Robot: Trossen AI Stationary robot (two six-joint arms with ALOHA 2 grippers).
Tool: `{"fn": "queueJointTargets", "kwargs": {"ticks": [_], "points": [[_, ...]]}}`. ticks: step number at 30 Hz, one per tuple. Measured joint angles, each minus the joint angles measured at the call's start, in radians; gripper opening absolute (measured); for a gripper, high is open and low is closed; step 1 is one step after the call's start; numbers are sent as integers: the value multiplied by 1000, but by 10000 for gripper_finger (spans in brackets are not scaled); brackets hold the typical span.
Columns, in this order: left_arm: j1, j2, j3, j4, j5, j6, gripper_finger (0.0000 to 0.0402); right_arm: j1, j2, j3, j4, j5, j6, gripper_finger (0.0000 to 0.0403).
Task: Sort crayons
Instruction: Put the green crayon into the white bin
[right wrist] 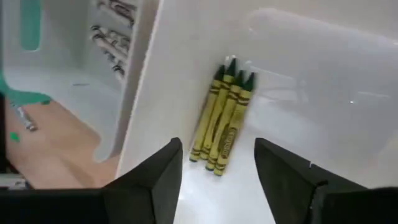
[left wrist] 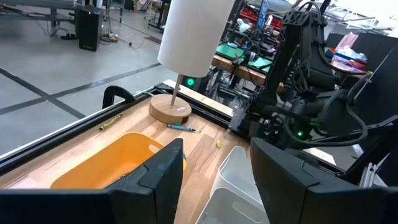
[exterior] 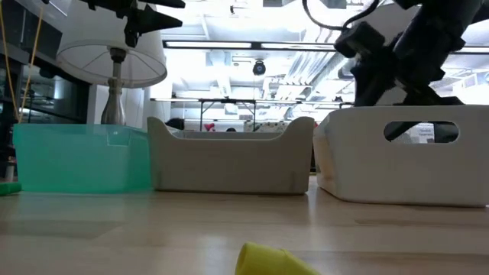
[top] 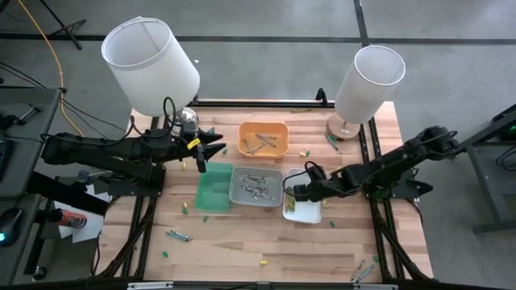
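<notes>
Open right claw [right wrist: 217,165] above yellow crayons [right wrist: 224,118] in white tray [right wrist: 311,93].

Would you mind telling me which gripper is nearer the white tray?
The right gripper hangs open over the white tray. The left gripper is off beyond the grey tray, near the orange one.

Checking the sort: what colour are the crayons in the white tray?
Yellow wraps, dark green tips; right wrist view shows it best.

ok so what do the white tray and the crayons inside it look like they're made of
White tray: probably moulded plastic, smooth and slightly glossy, going by the soft light reflections on its floor and its rounded corners. Crayons: likely wax sticks in matte yellow-green paper wraps, judging by the dark printed bands and the bare dark-green pointed tips. The right gripper hangs open just above them.
</notes>
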Motion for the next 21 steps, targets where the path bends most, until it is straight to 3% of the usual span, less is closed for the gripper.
{"fn": "queueJointTargets", "kwargs": {"ticks": [4,7,10,13,17,21], "points": [[0,0,0,0,0,0,172,-7,-51,5,49,-4,-95,197],[0,0,0,1,0,0,172,-13,-119,38,65,73,-231,196],[0,0,0,5,0,0,172,-29,-190,89,122,207,-444,196],[0,0,0,30,29,0,172,-63,-232,135,230,263,-710,196],[0,0,0,123,122,23,172,-120,-235,192,402,221,-1034,196],[0,0,0,219,224,56,172,-171,-204,239,520,127,-1255,196]]}}
